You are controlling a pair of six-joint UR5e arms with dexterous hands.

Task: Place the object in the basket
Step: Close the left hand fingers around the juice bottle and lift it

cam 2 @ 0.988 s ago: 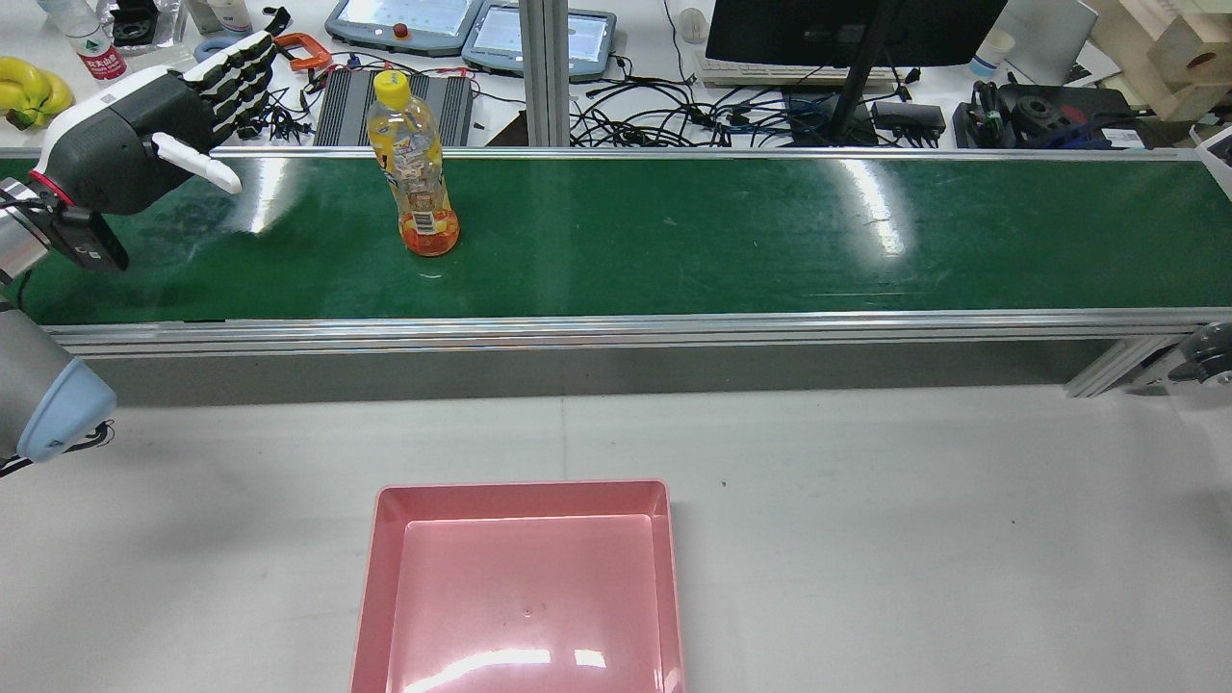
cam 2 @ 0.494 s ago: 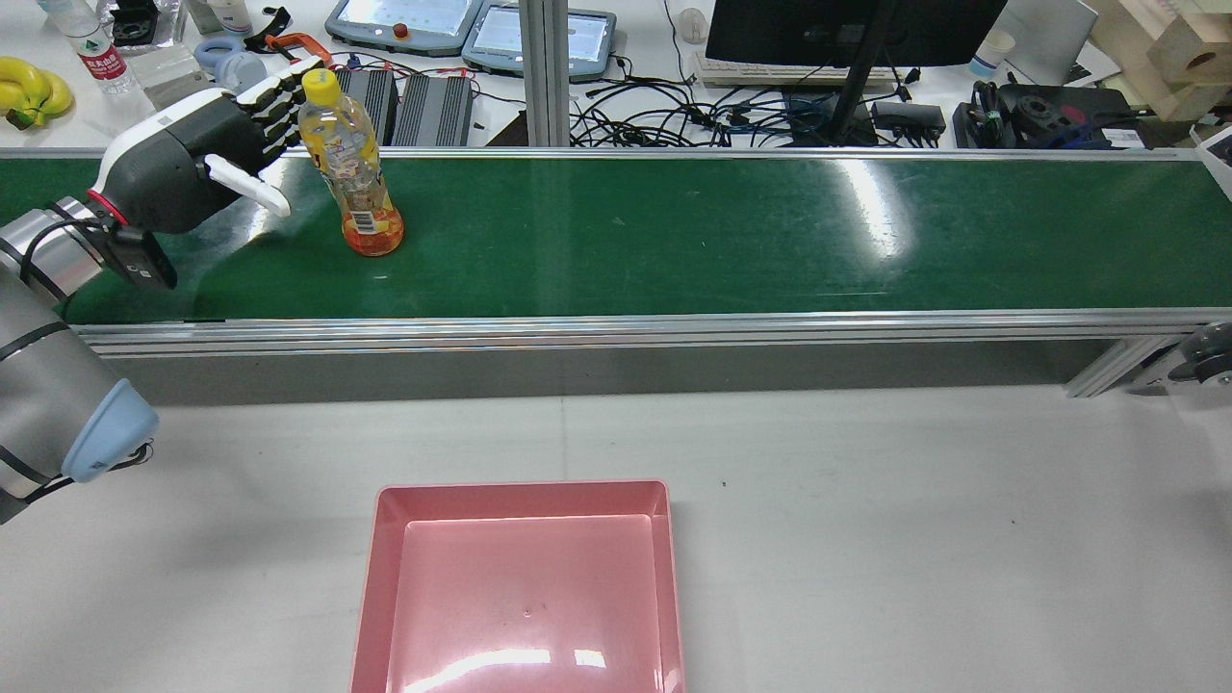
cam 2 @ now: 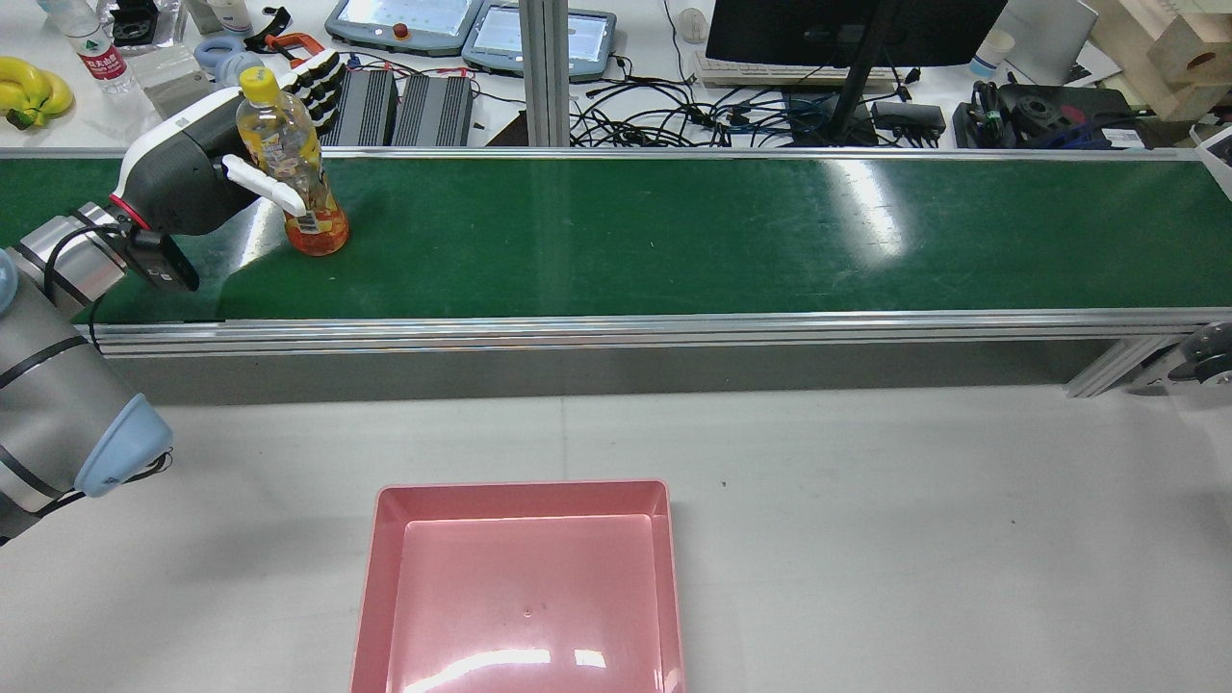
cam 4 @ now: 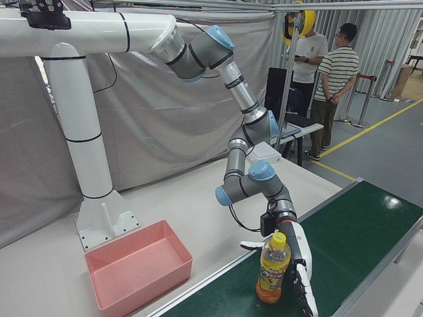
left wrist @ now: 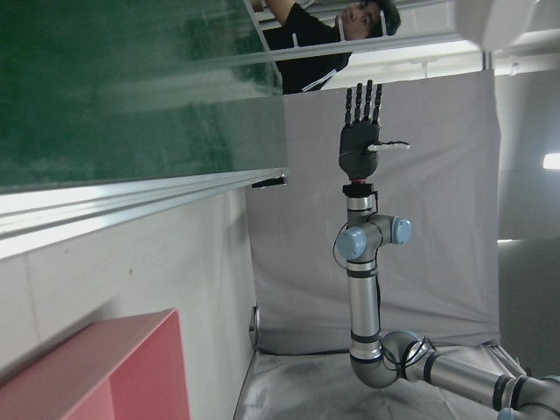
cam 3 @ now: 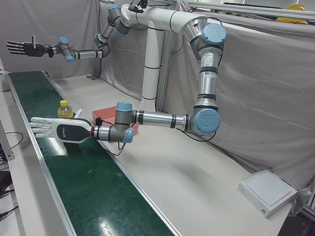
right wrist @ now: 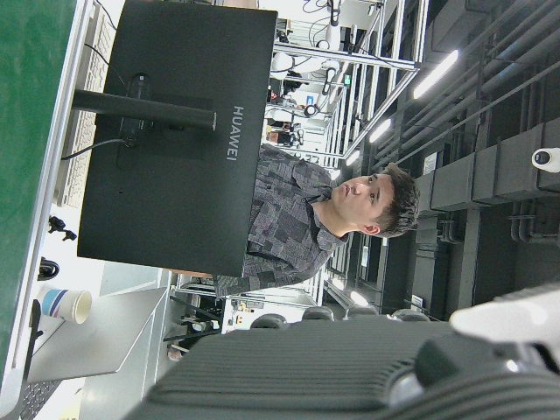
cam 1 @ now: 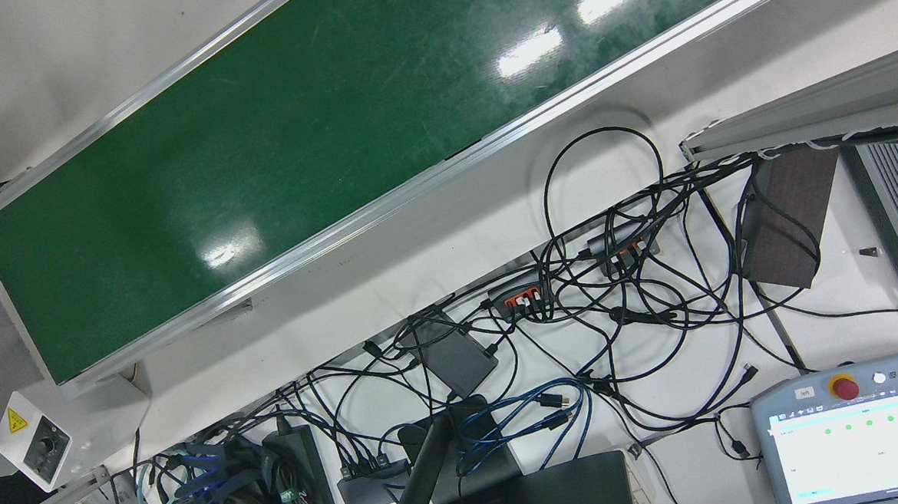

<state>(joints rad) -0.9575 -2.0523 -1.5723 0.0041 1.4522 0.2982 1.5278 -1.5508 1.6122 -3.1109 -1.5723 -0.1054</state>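
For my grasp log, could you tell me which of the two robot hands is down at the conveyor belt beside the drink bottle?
The left hand: it is right beside the upright yellow-capped bottle on the green belt. The right hand hangs open in the air, far from it.

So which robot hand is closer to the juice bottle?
The left hand: it is right beside the bottle on the green belt, fingers behind it. The right hand is raised far down the belt.

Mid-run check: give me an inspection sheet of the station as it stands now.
Surface: green conveyor belt, bare apart from the bottle.
Job's things: bottle upright on the belt; pink basket empty on the table.
Clutter: bananas on the bench beyond the belt.
Hands: left hand beside the bottle, contact unclear; right hand open, raised.
Cables: tangled cables on the bench.
Surroundings: two people standing.
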